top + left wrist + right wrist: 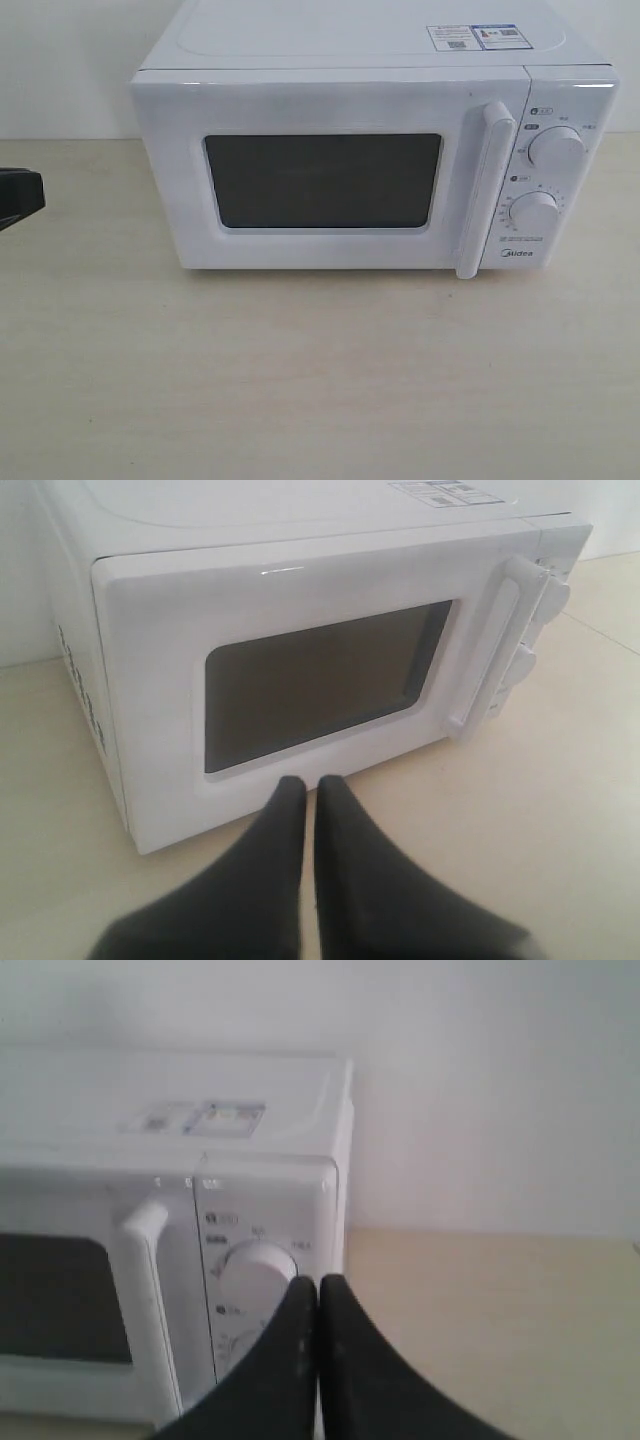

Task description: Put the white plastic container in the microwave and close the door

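The white microwave (350, 60) stands at the back of the table, two round knobs (556, 148) on its right panel. Its door (330, 105) is shut, with a dark window (322, 181) and a long vertical handle (483, 190). The white plastic container is out of view. My left gripper (311, 783) is shut and empty, hovering off the door's lower front; only its dark tip (18, 195) shows at the exterior view's left edge. My right gripper (317, 1283) is shut and empty, near the microwave (230, 1110) at its knob side; it does not show in the exterior view.
The pale wood-grain table (320, 380) spreads in front of the microwave and to both sides. A white wall (500, 1080) rises close behind the oven. Stickers (473, 37) lie on the microwave's top.
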